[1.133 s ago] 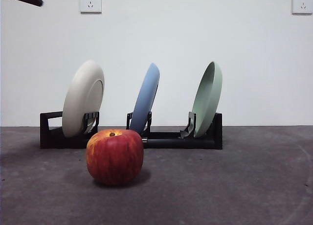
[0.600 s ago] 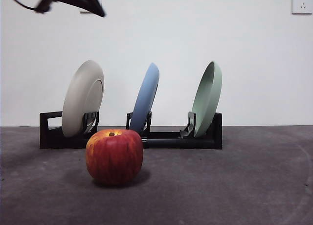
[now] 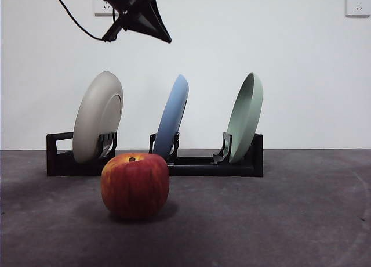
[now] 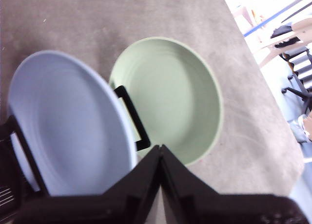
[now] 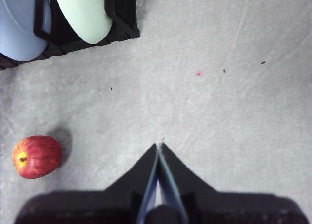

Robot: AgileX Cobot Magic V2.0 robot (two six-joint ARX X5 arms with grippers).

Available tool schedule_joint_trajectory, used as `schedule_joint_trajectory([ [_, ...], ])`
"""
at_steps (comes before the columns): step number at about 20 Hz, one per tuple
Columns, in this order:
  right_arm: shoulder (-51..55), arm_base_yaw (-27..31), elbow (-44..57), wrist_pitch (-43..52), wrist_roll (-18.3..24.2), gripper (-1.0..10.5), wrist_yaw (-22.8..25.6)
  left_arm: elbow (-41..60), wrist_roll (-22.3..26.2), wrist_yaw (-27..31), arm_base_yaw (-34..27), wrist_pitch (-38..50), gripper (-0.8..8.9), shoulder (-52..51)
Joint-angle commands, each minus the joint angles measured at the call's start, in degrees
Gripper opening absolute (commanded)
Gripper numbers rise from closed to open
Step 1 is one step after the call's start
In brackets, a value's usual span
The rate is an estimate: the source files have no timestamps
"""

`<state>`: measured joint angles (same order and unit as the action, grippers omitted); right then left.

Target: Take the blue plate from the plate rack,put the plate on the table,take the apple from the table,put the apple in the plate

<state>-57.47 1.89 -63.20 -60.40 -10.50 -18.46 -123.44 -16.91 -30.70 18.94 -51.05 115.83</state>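
The blue plate [image 3: 173,115] stands upright in the middle slot of the black plate rack [image 3: 200,164]; it also shows in the left wrist view [image 4: 68,126] and the right wrist view [image 5: 17,27]. The red apple [image 3: 135,185] sits on the dark grey table [image 3: 278,215] in front of the rack, also in the right wrist view [image 5: 36,156]. My left gripper [image 3: 165,38] is shut, high above the rack between the cream plate and the blue plate; in its own view [image 4: 160,148] it hangs over the blue plate's rim. My right gripper [image 5: 159,147] is shut, high over bare table.
A cream-white plate [image 3: 97,116] stands in the rack's left slot and a pale green plate [image 3: 246,116] in its right slot, the green one also in the left wrist view [image 4: 168,97]. A white wall with two sockets is behind.
My left gripper has come in from the top left corner, moving right and down toward the space above the blue plate. Plates and apple have not moved.
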Motion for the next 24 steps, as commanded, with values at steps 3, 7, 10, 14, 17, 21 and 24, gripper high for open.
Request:
schedule_joint_trajectory([
  [3,-0.09,0.00,-0.33,0.31,0.59,0.0,-0.20,-0.15,-1.57,3.89,0.68,0.57,1.61,2.38],
  [7,-0.09,0.00,-0.33,0.31,0.15,0.0,-0.20,-0.15,-0.87,5.05,2.01,1.66,2.59,2.47],
  [10,-0.09,0.00,-0.33,0.07,0.17,0.0,-0.20,-0.15,0.74,8.85,3.58,1.31,2.86,2.47],
  [14,-0.09,0.00,-0.33,-1.05,0.17,0.0,-0.20,-0.15,1.62,13.16,5.20,1.33,2.85,3.15],
  [17,-0.09,0.00,-0.33,-1.51,0.17,0.0,-0.20,-0.15,1.66,14.29,5.90,0.24,2.85,5.75],
  [21,-0.07,0.00,-0.33,-3.19,0.26,0.0,-0.13,-0.15,1.40,14.49,6.25,1.40,2.80,8.09],
  [24,-0.07,0.00,-0.33,-3.08,0.44,0.0,0.02,-0.15,1.57,15.85,6.58,1.86,2.02,8.33],
])
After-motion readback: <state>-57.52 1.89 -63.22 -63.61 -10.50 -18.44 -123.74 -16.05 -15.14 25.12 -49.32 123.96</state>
